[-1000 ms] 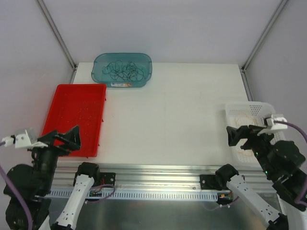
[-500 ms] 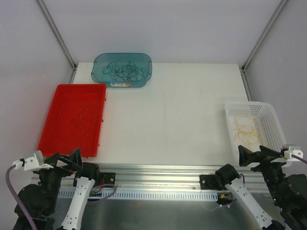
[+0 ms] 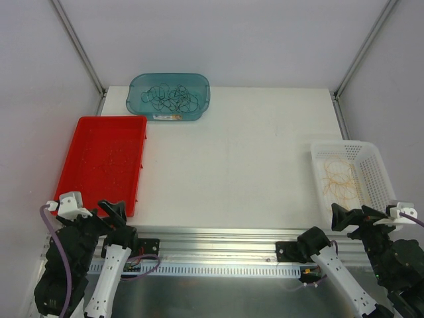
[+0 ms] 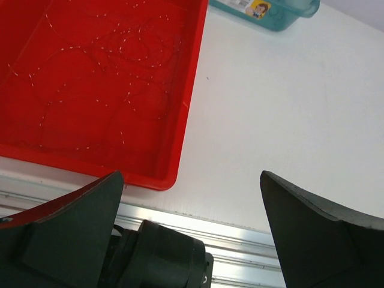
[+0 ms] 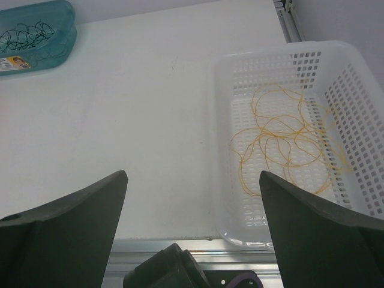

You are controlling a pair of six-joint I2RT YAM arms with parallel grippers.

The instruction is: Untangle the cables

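Dark grey-black cables (image 3: 171, 98) lie as a curly tangle in the teal bin (image 3: 134, 105) at the back left, also seen in the right wrist view (image 5: 25, 36). A yellow-orange cable (image 3: 340, 179) (image 5: 281, 141) lies in loose loops in the white basket (image 3: 344, 144). A thin red cable (image 4: 123, 57) is spread over the floor of the red tray (image 3: 141, 159). My left gripper (image 3: 106, 213) (image 4: 191, 175) is open over the near rail, by the tray's near corner. My right gripper (image 3: 353, 216) (image 5: 193, 174) is open near the basket's front edge. Neither holds anything.
The aluminium rail (image 3: 218, 233) runs along the table's near edge, with both arm bases on it. The red tray's near right corner (image 4: 171, 180) and the white basket's near corner (image 5: 231, 231) sit close to the rail. Metal frame posts stand at the back corners.
Both arms have drawn back and down toward the near edge. The right gripper came off the white basket, uncovering the yellow-orange cable. The left gripper left the tray's near edge. Jaws stayed open.
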